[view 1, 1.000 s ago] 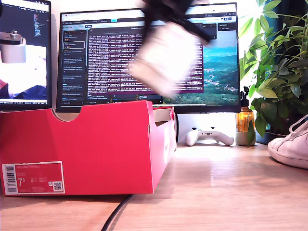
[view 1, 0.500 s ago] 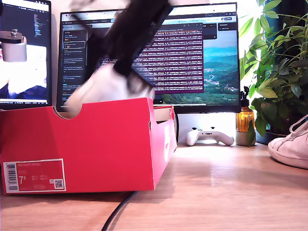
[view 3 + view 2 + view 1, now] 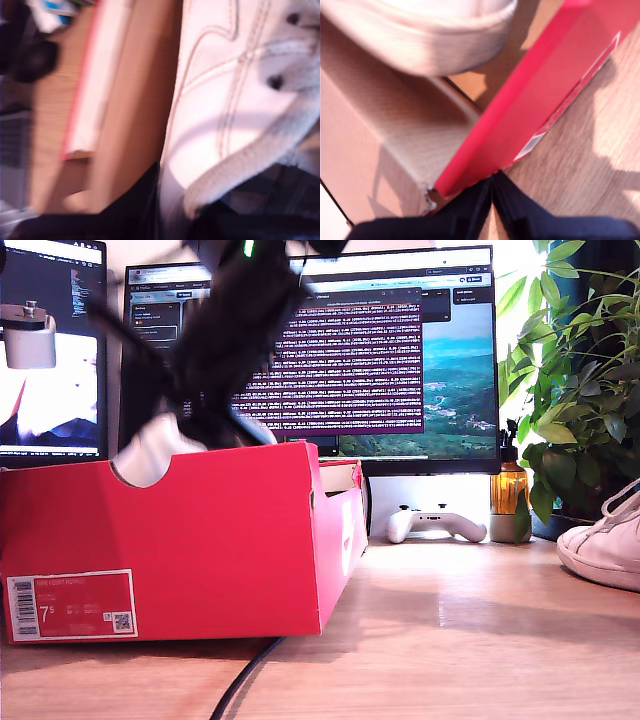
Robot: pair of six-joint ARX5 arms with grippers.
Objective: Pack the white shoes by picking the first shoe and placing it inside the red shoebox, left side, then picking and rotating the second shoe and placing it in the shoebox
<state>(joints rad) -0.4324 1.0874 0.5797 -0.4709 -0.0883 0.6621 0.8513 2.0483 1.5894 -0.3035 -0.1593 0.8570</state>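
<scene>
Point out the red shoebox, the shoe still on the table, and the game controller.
red shoebox (image 3: 200, 540), exterior view, bare front wall.
white shoe on the table (image 3: 605, 545), exterior view, side of its upper.
white game controller (image 3: 436, 523), exterior view, middle of its body.

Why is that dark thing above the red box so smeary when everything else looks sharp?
In the exterior view, the black arm is motion-blurred, while the bright red cardboard shoebox and the white leather sneaker on the wooden table stay crisp. Both wrist views are soft too: the second shows a smeared white sneaker upper.
</scene>
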